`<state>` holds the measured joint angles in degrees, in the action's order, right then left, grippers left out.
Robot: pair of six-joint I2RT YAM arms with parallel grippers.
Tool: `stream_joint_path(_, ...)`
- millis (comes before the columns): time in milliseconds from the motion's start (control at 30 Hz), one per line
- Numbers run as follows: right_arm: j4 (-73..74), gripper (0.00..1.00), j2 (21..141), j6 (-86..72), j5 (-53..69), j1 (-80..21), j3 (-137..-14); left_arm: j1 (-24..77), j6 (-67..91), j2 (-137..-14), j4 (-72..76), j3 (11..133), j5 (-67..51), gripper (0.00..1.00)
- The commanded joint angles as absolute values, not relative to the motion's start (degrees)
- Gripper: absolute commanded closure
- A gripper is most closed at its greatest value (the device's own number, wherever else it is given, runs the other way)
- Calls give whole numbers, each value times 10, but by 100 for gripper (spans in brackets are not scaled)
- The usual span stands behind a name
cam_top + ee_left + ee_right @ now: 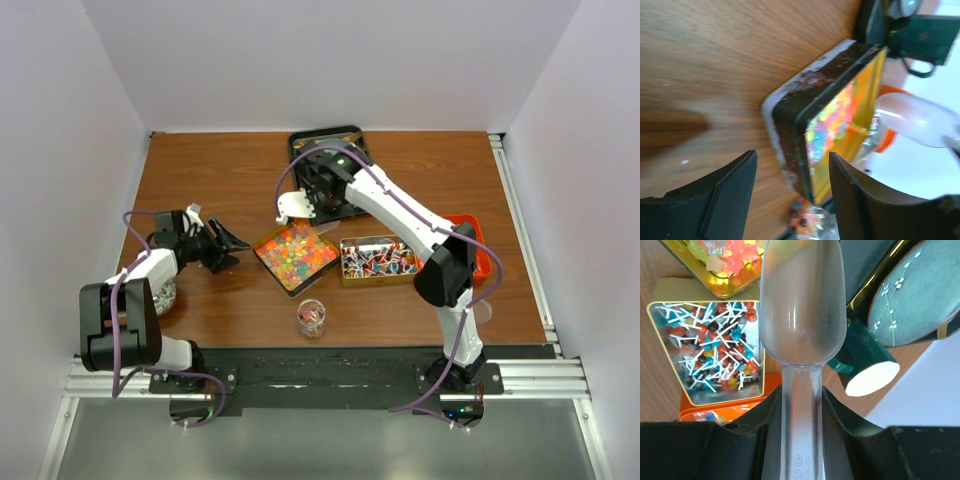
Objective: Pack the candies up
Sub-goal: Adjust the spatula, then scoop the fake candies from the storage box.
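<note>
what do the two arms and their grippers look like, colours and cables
The left arm and right arm have white shells with black joint housings. A purple cable loops along each. The left gripper and right gripper are black, with broad wedge-shaped fingers.

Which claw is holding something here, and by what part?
The right claw grips the clear scoop by its handle; the left claw is open and holds nothing.
</note>
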<state>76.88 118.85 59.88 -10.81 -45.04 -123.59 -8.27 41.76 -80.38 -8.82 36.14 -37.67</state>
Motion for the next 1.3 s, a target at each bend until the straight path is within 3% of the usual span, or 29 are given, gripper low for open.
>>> stream_joint_path(0,831,100,1186,628,-187,-470,-1265,-91,530,-828,16,358,-457,37)
stream_joint_path(800,837,100,1271,658,-300,-533,-1254,-98,611,-940,-32,375,-438,34)
stream_joint_path(1267,885,100,1334,583,-188,-540,-1323,-99,592,-946,-52,356,-413,35)
